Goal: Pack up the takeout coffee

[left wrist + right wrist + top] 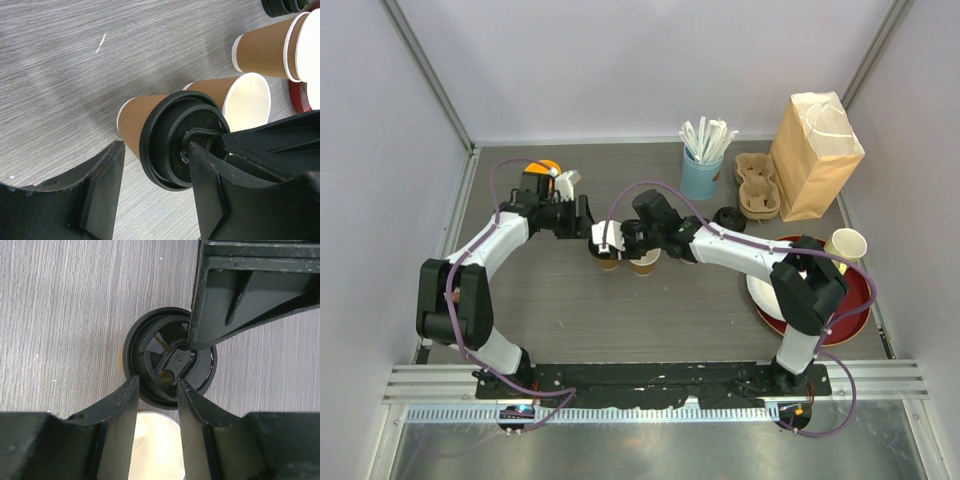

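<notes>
A kraft-brown coffee cup stands mid-table, wearing a round black lid. Beside it stands a second brown cup with no lid, its inside white. My left gripper is open. One of its fingers rests on the middle of the lid and the other hangs clear of the cup's side. My right gripper hovers over the lid's near rim, its fingertips apart on either side of the raised part.
At the back stand a light-blue cup of straws, a cardboard cup carrier and a brown paper bag. At the right, a red tray holds a white plate; a pale yellow cup stands by it. Black lids are stacked nearby.
</notes>
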Robot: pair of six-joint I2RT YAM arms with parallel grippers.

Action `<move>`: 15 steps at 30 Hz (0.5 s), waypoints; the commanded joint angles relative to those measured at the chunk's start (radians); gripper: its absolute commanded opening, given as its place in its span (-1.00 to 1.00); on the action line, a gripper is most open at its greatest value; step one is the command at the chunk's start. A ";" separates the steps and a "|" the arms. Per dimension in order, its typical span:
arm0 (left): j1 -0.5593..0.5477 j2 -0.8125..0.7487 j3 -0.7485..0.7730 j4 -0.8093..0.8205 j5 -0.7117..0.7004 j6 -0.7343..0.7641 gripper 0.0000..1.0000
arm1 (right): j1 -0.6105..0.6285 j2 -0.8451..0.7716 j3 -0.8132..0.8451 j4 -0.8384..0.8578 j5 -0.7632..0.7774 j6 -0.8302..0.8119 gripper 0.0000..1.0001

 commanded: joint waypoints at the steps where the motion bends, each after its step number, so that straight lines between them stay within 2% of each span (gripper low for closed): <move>1: -0.004 -0.012 0.034 -0.005 -0.001 0.019 0.15 | -0.002 0.035 0.017 -0.025 0.029 -0.011 -0.17; 4: -0.004 -0.004 0.035 -0.015 0.000 0.027 0.14 | -0.003 0.052 0.028 -0.046 0.021 -0.011 -0.19; 11: 0.005 0.036 0.034 -0.075 -0.001 0.064 -0.05 | -0.007 0.108 0.080 -0.106 0.038 0.026 -0.25; 15: 0.008 0.020 0.017 -0.071 -0.014 0.071 -0.05 | -0.007 0.113 0.071 -0.106 0.050 0.048 -0.30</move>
